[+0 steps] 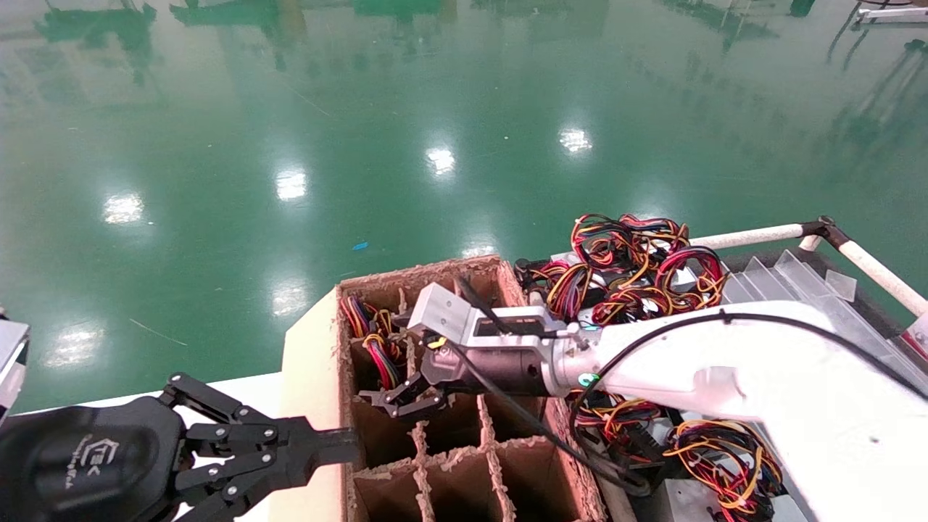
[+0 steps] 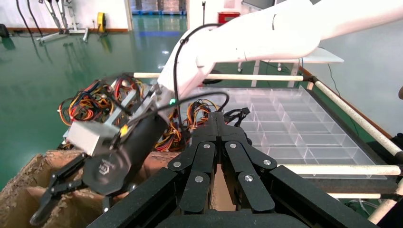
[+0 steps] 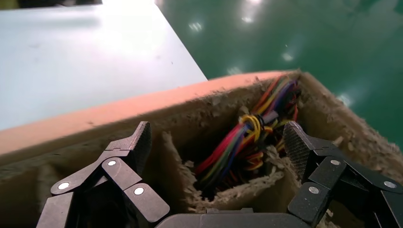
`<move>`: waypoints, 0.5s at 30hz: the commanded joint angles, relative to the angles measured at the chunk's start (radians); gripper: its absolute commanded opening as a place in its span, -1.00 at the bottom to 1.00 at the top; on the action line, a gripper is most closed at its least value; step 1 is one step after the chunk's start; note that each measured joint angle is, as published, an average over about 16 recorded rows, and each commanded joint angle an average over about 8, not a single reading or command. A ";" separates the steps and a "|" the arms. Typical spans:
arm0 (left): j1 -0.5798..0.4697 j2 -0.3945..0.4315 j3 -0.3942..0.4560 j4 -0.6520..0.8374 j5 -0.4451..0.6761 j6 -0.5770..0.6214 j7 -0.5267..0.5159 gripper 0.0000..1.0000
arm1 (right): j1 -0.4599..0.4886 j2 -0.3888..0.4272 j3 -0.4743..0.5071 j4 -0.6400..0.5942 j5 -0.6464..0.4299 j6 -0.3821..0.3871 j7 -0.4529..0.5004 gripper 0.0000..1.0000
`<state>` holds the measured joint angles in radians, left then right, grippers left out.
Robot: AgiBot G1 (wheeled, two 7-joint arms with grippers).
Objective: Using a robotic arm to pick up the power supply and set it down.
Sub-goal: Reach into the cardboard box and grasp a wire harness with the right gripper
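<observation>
The right gripper [image 1: 395, 401] hangs with fingers spread and empty over the divided cardboard box [image 1: 312, 362], apparently lined up over a cell. The power supply [image 3: 247, 142] sits in the far corner cell, only its wire bundle showing. The left gripper [image 1: 319, 446], fingers pressed together, rests against the box's near left wall, perhaps steadying it.
</observation>
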<state>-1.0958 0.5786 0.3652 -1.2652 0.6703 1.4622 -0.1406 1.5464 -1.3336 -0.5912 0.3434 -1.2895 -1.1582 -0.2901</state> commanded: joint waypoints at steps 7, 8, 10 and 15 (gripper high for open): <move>0.000 0.000 0.000 0.000 0.000 0.000 0.000 0.93 | -0.010 -0.035 -0.042 -0.020 0.051 0.082 -0.047 -0.67; 0.000 0.000 0.000 0.000 0.000 0.000 0.000 1.00 | -0.013 -0.036 -0.052 -0.014 0.059 0.091 -0.044 -0.85; 0.000 0.000 0.000 0.000 0.000 0.000 0.000 1.00 | -0.018 -0.036 -0.074 -0.003 0.075 0.111 -0.037 -1.00; 0.000 0.000 0.000 0.000 0.000 0.000 0.000 1.00 | -0.026 -0.037 -0.136 0.020 0.107 0.167 -0.012 -1.00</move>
<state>-1.0958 0.5785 0.3653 -1.2652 0.6702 1.4622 -0.1405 1.5211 -1.3700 -0.7266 0.3623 -1.1809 -0.9946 -0.2998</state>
